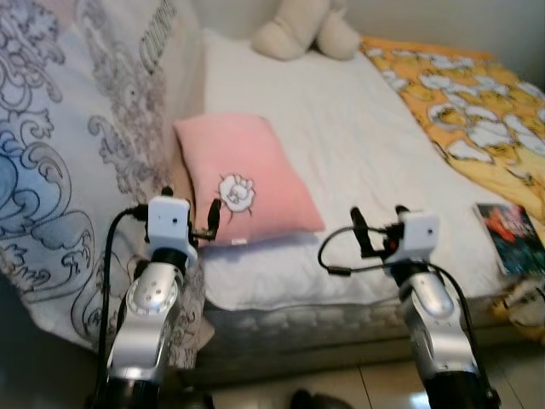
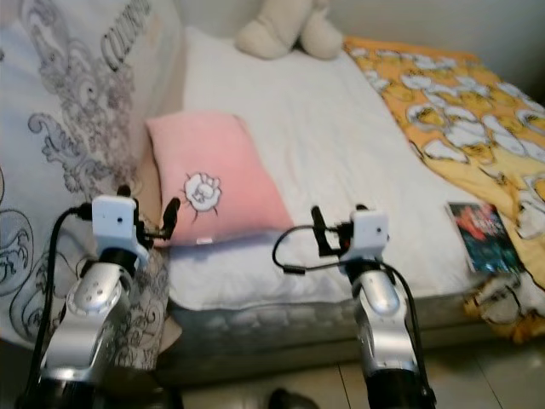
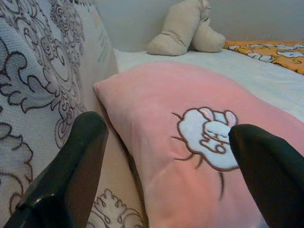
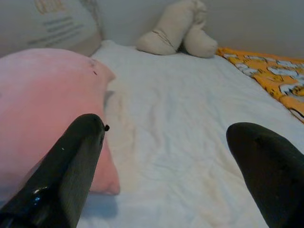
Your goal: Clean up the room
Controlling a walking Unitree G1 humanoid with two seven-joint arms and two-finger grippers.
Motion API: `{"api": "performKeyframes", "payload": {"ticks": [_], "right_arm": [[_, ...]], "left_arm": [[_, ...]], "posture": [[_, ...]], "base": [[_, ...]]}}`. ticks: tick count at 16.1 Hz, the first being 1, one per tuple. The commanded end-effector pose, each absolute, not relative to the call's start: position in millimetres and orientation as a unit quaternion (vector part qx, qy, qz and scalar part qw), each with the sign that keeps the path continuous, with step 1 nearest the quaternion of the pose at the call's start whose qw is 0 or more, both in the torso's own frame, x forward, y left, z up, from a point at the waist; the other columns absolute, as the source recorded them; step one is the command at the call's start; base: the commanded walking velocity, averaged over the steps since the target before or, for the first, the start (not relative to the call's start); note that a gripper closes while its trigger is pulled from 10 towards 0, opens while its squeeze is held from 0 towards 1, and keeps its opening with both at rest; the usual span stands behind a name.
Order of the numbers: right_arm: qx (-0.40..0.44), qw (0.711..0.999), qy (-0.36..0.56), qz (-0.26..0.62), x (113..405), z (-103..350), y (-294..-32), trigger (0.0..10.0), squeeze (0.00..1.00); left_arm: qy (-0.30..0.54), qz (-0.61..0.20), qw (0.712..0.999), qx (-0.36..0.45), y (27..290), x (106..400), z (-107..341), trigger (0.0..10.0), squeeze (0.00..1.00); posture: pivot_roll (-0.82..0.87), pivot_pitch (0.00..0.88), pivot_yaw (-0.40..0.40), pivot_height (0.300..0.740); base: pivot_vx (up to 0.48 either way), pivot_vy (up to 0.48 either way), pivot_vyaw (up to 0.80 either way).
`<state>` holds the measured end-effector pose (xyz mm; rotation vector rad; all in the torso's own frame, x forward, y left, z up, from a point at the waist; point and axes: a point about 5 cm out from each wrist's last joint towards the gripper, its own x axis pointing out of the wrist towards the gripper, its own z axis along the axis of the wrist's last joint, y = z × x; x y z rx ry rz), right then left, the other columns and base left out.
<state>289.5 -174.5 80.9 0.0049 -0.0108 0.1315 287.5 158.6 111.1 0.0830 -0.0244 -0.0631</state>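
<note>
The bed [image 1: 341, 153] carries a grey-patterned duvet [image 1: 60, 153] at 9 o'clock and an orange blanket [image 1: 477, 111] at 2 o'clock. The pink pillow [image 1: 243, 179] lies at centre, directly ahead of the left pincer [image 1: 189, 213], which is released. The right pincer [image 1: 379, 223], also released, hovers over bare sheet. A cream plush toy [image 1: 302, 30] sits at 12 o'clock; a book [image 1: 511, 239] lies at 3 o'clock.

Pink pillow [image 1: 245, 180] lies flat on the white bed [image 1: 358, 136]
</note>
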Motion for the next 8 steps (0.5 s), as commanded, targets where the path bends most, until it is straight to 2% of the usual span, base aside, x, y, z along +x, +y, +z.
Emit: {"api": "performKeyframes", "payload": {"ticks": [1, 8], "right_arm": [[-0.009, 0.997, -0.011, 0.076, 295.7, 87.2, -171.7, 10.0, 0.0], [0.005, 0.997, 0.0, 0.073, 287.8, 75.7, -179.4, 10.0, 0.0]], "left_arm": [[-0.021, -0.024, 0.999, 0.042, 158.3, 289.9, 114.1, 10.0, 0.0], [0.023, 0.02, 0.999, 0.01, 169.3, 280.8, 87.0, 10.0, 0.0]], "posture": [[0.02, 0.0, -0.071, 0.74], [0.0, 0.0, -0.059, 0.74]], "base": [[0.244, -0.412, 0.0], [0.264, -0.398, 0.0]]}}
